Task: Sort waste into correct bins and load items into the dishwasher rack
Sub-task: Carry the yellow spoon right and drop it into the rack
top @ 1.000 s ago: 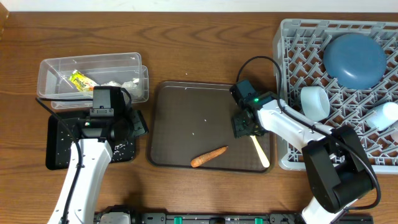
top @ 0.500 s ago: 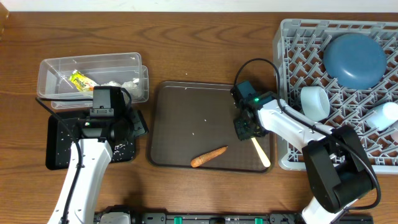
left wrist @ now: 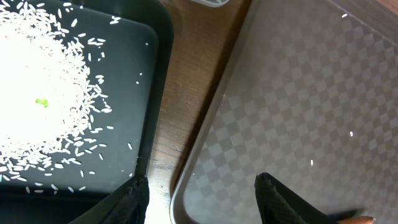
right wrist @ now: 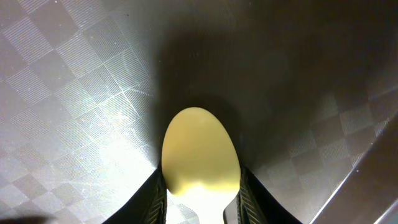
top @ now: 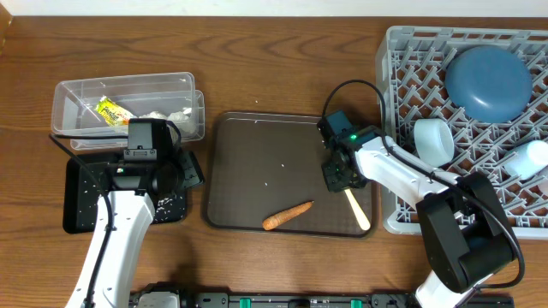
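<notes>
The cream spoon [top: 357,210] lies at the right edge of the brown serving tray [top: 248,162]. My right gripper [top: 339,176] is closing on it; in the right wrist view the spoon's bowl [right wrist: 199,146] sticks out between the fingers [right wrist: 200,196]. An orange carrot piece [top: 287,216] lies on the same tray. My left gripper [top: 181,171] is open and empty over the gap [left wrist: 202,199] between the black tray [top: 81,214] and the serving tray. Rice [left wrist: 37,93] fills the black tray. The clear tub [top: 64,98] holds a yellow-green wrapper [top: 111,111] and white paper.
The grey dishwasher rack [top: 402,103] stands at the right with a blue round dish [top: 488,83] and two white cups [top: 434,141] [top: 531,158] in it. A few rice grains [top: 267,182] dot the serving tray. The rack wall is close to my right gripper.
The spoon's handle has shifted very slightly to the left. Both arms are otherwise still.
</notes>
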Available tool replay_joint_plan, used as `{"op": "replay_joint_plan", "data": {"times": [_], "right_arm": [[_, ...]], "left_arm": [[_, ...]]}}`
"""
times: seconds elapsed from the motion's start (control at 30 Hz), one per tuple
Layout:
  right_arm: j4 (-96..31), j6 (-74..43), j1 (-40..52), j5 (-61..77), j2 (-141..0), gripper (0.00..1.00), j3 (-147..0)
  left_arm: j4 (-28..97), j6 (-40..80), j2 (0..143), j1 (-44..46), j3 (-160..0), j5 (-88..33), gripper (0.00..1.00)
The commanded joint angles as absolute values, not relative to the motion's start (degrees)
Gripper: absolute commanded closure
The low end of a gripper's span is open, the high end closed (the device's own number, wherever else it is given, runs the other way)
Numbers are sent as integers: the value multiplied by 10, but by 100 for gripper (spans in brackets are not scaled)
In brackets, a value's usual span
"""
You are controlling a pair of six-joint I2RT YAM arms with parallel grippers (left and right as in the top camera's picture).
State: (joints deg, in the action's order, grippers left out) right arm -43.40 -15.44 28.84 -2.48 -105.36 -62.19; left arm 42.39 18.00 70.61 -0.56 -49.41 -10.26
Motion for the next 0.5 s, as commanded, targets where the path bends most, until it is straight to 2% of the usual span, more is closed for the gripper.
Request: {"op": "replay_joint_plan", "data": {"times": [0.0, 0.13, 0.47], "right_arm": [[-433, -152, 283, -32, -1065, 73, -621], [-433, -152, 283, -3, -1065, 72, -621], [-430, -163, 281, 17, -1063, 80, -623]], "left_arm": [[426, 177, 707, -7, -497, -96, 43], [426, 177, 707, -7, -497, -96, 43], [426, 177, 707, -7, -497, -96, 43]]}}
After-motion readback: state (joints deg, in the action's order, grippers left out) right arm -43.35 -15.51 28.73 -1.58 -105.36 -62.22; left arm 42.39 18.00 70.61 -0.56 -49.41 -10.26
